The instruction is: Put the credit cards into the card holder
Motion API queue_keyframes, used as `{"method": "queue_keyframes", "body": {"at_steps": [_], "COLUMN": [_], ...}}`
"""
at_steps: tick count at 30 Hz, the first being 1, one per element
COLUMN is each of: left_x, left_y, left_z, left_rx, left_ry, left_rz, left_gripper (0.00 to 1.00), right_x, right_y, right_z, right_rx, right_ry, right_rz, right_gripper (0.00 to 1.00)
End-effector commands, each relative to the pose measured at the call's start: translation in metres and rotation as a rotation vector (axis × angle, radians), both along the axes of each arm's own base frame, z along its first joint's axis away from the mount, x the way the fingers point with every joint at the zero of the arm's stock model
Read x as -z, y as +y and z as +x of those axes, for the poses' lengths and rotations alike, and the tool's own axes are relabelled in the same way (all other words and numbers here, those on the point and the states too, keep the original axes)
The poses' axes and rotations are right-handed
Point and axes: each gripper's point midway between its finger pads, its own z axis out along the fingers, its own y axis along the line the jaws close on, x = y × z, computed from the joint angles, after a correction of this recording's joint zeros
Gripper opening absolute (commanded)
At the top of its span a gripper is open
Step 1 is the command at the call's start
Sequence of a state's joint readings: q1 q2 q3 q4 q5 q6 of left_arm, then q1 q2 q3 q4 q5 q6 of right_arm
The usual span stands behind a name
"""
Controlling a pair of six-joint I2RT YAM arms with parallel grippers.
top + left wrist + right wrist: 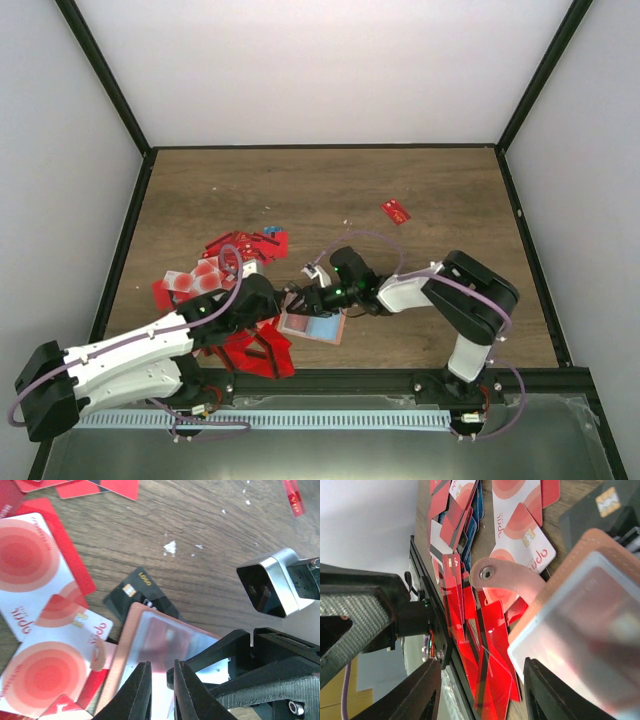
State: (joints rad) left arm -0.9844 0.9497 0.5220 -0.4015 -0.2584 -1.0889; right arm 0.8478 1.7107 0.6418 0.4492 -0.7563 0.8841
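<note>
Near the front edge of the bench, the card holder lies open and flat. The left fingers hover over it, nearly closed and empty; the right fingers straddle its edge, half open. Credit cards are scattered behind it, with one red card far off.

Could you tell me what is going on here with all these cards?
Both arms meet over the card holder, lying open near the table's front edge. The right gripper straddles the holder's edge, jaws partly open. The left gripper hangs over the holder's clear window, fingers almost together; no card shows between them. Red and white credit cards lie heaped to the left, more red ones at the front edge, one stray further back.
</note>
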Motion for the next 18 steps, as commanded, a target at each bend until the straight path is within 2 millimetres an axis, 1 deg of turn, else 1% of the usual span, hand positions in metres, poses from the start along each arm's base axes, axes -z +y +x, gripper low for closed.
{"method": "queue_keyframes", "body": {"at_steps": [1, 4, 7, 9, 12, 15, 18], "left_x": [0.013, 0.02, 0.028, 0.034, 0.044, 0.058, 0.072], "left_y": [0.025, 0.033, 0.035, 0.033, 0.025, 0.016, 0.007], "left_z": [-0.004, -0.007, -0.009, -0.011, -0.013, -0.015, -0.016], "left_rx": [-0.041, -0.056, -0.051, -0.035, 0.019, 0.06, 0.093], "left_ry": [0.022, 0.039, 0.06, 0.074, 0.095, 0.125, 0.159], "left_rz": [0.077, 0.094, 0.102, 0.111, 0.122, 0.134, 0.142], "left_gripper": [0.17, 0.19, 0.2, 0.21, 0.22, 0.22, 0.21], "right_x": [-0.004, -0.003, -0.005, -0.003, -0.003, 0.007, 0.017], "right_y": [0.025, 0.03, 0.025, 0.016, 0.002, -0.015, -0.026], "right_z": [0.001, 0.002, 0.006, 0.007, 0.006, 0.0, -0.006], "right_rx": [-0.036, -0.047, -0.026, 0.002, 0.036, 0.061, 0.075], "right_ry": [-0.008, -0.007, -0.043, -0.069, -0.106, -0.107, -0.096], "right_rz": [0.03, 0.032, 0.003, -0.049, -0.09, -0.13, -0.156], "right_gripper": [0.47, 0.47, 0.46, 0.47, 0.47, 0.47, 0.47]}}
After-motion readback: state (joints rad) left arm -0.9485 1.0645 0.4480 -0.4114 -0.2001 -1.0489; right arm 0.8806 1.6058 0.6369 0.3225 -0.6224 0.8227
